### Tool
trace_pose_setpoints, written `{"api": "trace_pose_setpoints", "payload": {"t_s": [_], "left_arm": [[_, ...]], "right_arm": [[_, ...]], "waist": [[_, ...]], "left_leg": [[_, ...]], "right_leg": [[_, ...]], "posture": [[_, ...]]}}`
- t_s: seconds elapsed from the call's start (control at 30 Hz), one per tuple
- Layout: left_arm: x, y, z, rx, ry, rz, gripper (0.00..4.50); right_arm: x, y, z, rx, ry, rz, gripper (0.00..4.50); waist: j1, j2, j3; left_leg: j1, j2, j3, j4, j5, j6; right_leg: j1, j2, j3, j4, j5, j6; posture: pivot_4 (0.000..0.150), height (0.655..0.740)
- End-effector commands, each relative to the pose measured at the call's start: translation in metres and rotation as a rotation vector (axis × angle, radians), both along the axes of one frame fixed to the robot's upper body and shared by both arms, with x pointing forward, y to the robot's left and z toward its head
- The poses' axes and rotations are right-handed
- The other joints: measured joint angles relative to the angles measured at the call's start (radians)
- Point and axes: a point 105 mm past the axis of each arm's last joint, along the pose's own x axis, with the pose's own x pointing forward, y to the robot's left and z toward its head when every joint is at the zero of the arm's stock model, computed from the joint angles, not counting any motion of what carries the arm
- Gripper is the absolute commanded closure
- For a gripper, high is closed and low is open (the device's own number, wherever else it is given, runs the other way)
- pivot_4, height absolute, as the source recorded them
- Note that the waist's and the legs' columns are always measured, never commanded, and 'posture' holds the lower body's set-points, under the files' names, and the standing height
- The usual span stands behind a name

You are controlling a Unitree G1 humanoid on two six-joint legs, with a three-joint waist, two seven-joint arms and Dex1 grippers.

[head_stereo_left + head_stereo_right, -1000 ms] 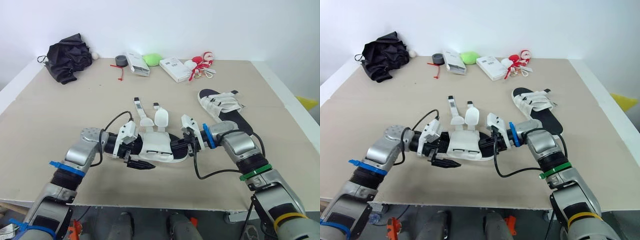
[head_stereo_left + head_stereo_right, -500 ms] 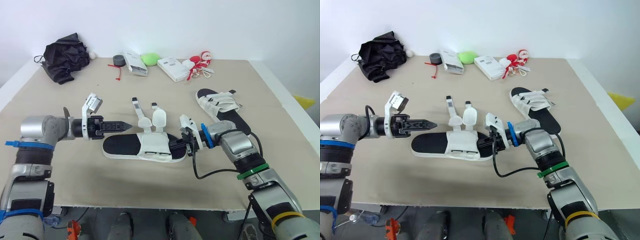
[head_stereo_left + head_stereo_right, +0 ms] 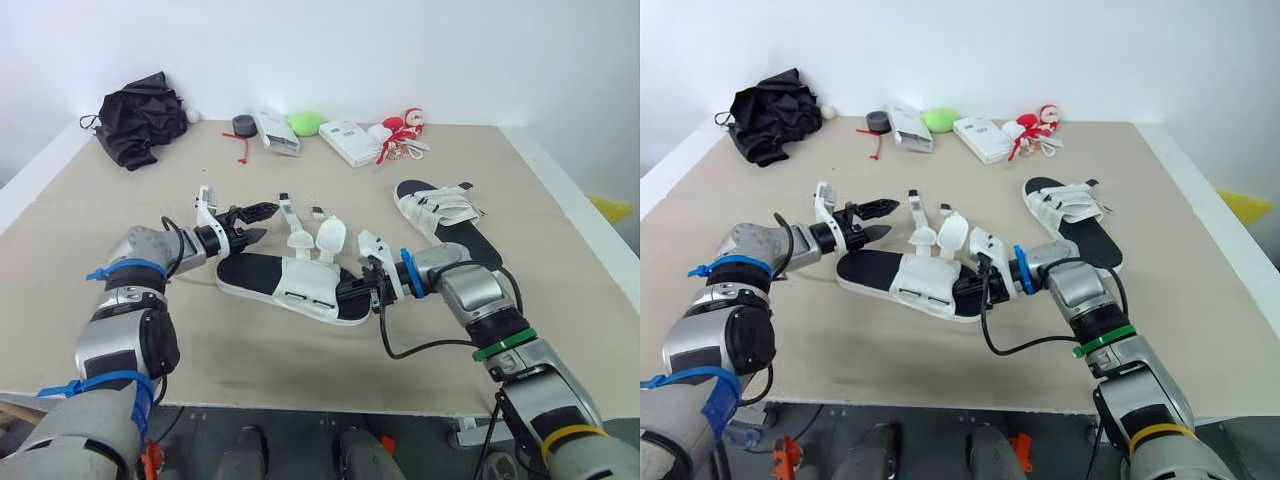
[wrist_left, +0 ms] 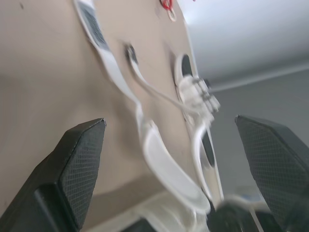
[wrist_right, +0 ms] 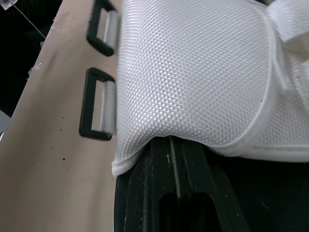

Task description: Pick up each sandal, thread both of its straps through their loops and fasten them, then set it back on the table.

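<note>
On the table, the open sandal lies in the middle between our two arms. The second sandal sits well apart at our right, its straps folded across it.

Our left gripper is spread wide just beside the long strap. The right gripper looks pressed together and is pushed in under the white upper.

We judge that hold to be shallow, so a tug on a strap could drag the sandal off it. The short strap lies close by, and the wide jaws may catch both. The black loops rest near the table, which leaves little room for threading.
</note>
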Motion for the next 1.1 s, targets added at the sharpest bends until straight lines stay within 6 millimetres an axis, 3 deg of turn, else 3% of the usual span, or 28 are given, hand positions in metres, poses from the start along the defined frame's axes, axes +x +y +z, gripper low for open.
{"api": "trace_pose_setpoints", "payload": {"t_s": [0.03,0.37,0.7,1.1], "left_arm": [[-0.001,0.000,-0.022,0.124,0.053,-0.006,0.07],[-0.027,0.003,-0.042,0.245,0.067,-0.188,0.07],[-0.034,0.006,-0.035,0.162,0.076,-0.193,0.07],[-0.052,0.001,-0.027,0.093,0.079,-0.249,0.07]], "right_arm": [[-0.001,-0.002,-0.009,-0.038,0.020,-0.008,4.50],[0.009,-0.003,-0.006,-0.044,-0.011,-0.037,4.50],[0.020,-0.018,-0.005,-0.095,-0.024,-0.043,4.50],[0.019,-0.025,-0.014,-0.123,-0.002,-0.024,4.50]], "waist": [[0.000,0.000,0.000],[-0.010,0.002,-0.002],[-0.025,0.002,-0.002],[-0.025,0.001,-0.003]], "left_leg": [[0.000,0.000,0.000,0.000,0.000,0.000],[0.000,0.000,0.000,-0.001,0.001,0.000],[0.000,0.000,0.000,-0.003,0.001,-0.001],[-0.001,-0.001,0.000,-0.009,-0.001,-0.003]], "right_leg": [[0.000,0.000,0.000,0.000,0.000,0.000],[0.000,0.000,0.000,0.000,0.001,0.000],[-0.001,0.000,0.000,-0.001,-0.001,0.001],[-0.001,-0.001,0.001,-0.006,-0.004,0.002]], "posture": [[0.150,0.7380],[0.150,0.7380],[0.150,0.7380],[0.150,0.7380]]}}
